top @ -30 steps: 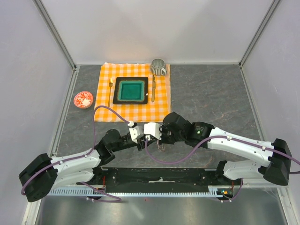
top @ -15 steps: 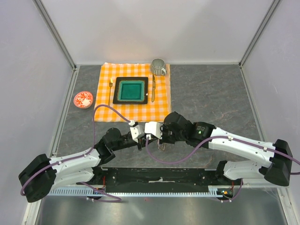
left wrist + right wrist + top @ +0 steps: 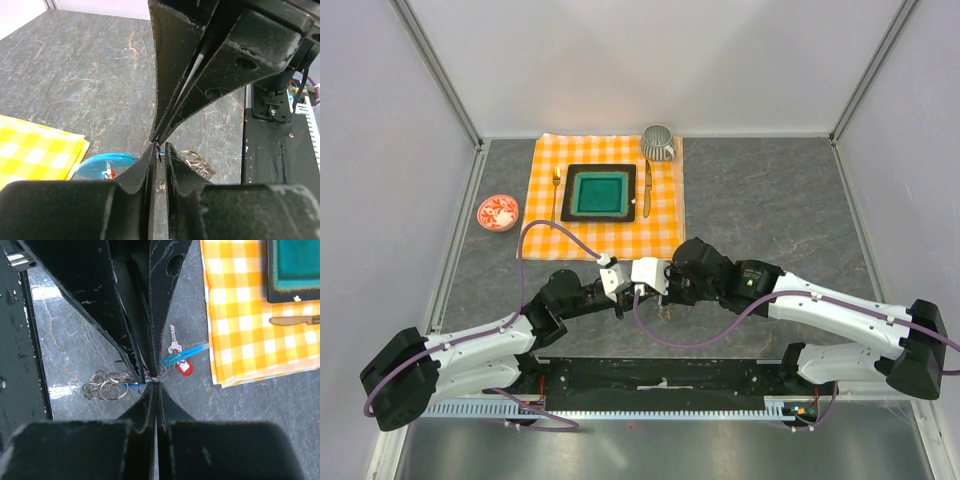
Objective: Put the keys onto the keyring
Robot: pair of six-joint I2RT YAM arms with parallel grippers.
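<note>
My left hand (image 3: pixel 160 150) has its fingers almost together around a thin wire bit. I cannot tell if it pinches. The keyring (image 3: pixel 106 385), a floppy bunch of thin shiny loops, lies just beside my right hand (image 3: pixel 155 387), which is pressed tight. The keys (image 3: pixel 173 346) lie near its other side: small, flat and hard, with red and blue tags. I think everything is light and slippery, so the tags look easiest to grab.

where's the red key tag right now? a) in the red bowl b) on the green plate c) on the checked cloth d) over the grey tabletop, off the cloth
D: the right wrist view shows the red tag against the grey tabletop, just off the edge of the checked cloth, beside the blue tag.
</note>
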